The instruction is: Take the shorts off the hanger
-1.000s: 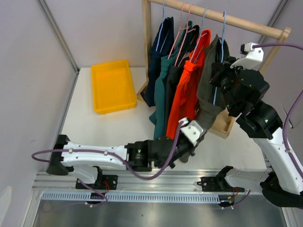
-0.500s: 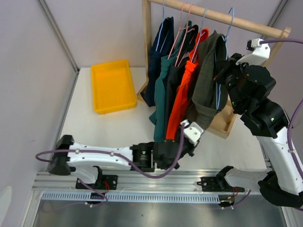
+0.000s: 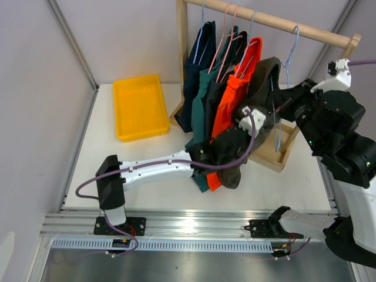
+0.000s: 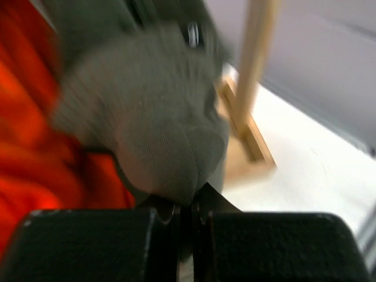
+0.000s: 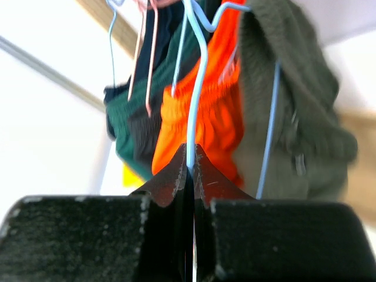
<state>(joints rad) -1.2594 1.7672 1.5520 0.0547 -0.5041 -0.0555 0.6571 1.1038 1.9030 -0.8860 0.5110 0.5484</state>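
Five pairs of shorts hang on the wooden rack: navy (image 3: 200, 53), teal (image 3: 204, 97), black (image 3: 220, 88), orange (image 3: 232, 100) and olive (image 3: 265, 75). My left gripper (image 3: 257, 120) is shut on a fold of the olive shorts (image 4: 158, 135), lifted beside the orange pair (image 4: 29, 147). My right gripper (image 3: 281, 101) is shut on the wire of the light blue hanger (image 5: 197, 88), whose hook (image 3: 292, 35) is up at the rod. The olive shorts (image 5: 294, 106) hang at that hanger's left side. The orange pair also shows in the right wrist view (image 5: 205, 111).
A yellow tray (image 3: 141, 107) lies at the back left of the table. The rack's rod (image 3: 317, 34), right post (image 4: 258, 59) and wooden base (image 3: 276, 154) stand close to both grippers. Pink and blue hangers (image 3: 226, 41) hold the other shorts.
My left gripper has moved down and across toward the rack, bunching the olive shorts. My right gripper has carried the blue hanger to the right along the rod.
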